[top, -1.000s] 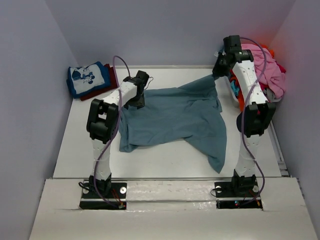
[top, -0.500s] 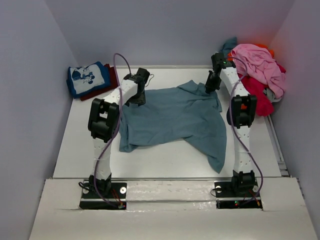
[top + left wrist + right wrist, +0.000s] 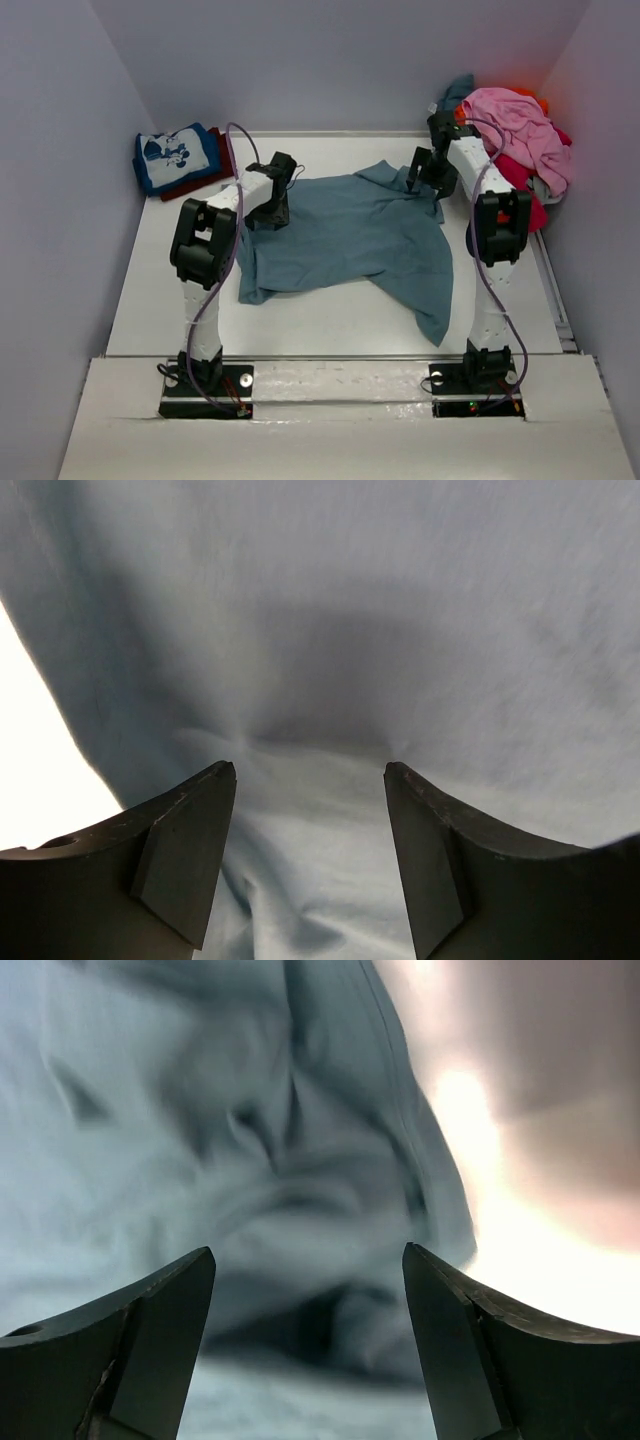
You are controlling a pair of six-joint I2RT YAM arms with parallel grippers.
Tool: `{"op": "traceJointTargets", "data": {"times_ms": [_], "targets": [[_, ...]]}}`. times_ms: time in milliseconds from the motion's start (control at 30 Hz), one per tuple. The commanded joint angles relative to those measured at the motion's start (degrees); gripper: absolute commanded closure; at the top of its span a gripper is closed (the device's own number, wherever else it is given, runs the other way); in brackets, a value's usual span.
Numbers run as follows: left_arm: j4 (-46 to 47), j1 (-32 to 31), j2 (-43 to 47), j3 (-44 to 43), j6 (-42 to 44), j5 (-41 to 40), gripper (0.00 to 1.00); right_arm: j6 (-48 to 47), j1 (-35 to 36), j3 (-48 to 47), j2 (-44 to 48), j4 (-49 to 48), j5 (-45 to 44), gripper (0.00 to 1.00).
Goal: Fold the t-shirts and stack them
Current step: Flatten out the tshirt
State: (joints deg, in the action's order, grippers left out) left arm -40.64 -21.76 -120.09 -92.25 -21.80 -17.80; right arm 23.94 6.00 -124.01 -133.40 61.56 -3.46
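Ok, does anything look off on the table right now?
The slate-blue t-shirt lies wrinkled and skewed in the middle, one end trailing toward the near right. The loose pile of tees at far right is an untidy heap. The folded stack at far left looks neat.

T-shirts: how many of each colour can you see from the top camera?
Slate-blue t-shirt: 1
Blue cartoon-print t-shirt: 1
Dark red t-shirt: 1
Pink t-shirt: 1
Red t-shirt: 1
Orange t-shirt: 1
Teal t-shirt: 1
Total: 7
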Motion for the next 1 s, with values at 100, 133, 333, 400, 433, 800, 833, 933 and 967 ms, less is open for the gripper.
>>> {"op": "traceJointTargets", "data": {"times_ms": [100, 133, 333, 400, 433, 800, 833, 933, 967], "targets": [[-0.23, -1.27, 6.62, 4.44, -1.66, -0.83, 0.26, -0.13, 2.7, 15.45, 15.18, -2.85, -1.63, 0.19], [-0.14, -1.27, 6.89, 4.62, -1.75, -0.83, 0.26, -0.21, 3.31, 16.68, 15.89, -3.28, -1.37, 0.21], [-2.07, -2.5, 8.29, 3.65, -2.8, -1.88, 0.25, -0.83, 6.13, 24.15, 19.49, -3.02, 1.0, 0.26], [-2.42, -2.5, 9.0, 3.83, -3.07, -1.89, 0.25, -0.92, 6.74, 26.61, 20.72, -4.16, 2.14, 0.3], [-2.77, -2.5, 9.43, 3.83, -3.42, -2.15, 0.25, -0.83, 6.74, 28.28, 21.25, -4.08, 2.41, 0.31], [-2.87, -3.55, 15.23, 9.53, -6.32, -1.01, 0.25, -1.27, 8.68, 37.34, 28.02, -2.58, 3.81, 0.73], [-2.25, -3.55, 15.41, 10.67, -6.76, 0.39, 0.25, -1.36, 9.2, 38.3, 29.15, -2.67, 5.03, 0.75], [-1.37, -4.17, 16.38, 15.77, -7.55, 2.51, 0.26, -1.53, 9.73, 41.99, 29.6, -2.23, 5.4, 0.77], [-1.11, -4.69, 17.51, 18.22, -7.81, 2.42, 0.26, -1.53, 10.25, 43.05, 30.04, -2.58, 5.48, 0.77]]}}
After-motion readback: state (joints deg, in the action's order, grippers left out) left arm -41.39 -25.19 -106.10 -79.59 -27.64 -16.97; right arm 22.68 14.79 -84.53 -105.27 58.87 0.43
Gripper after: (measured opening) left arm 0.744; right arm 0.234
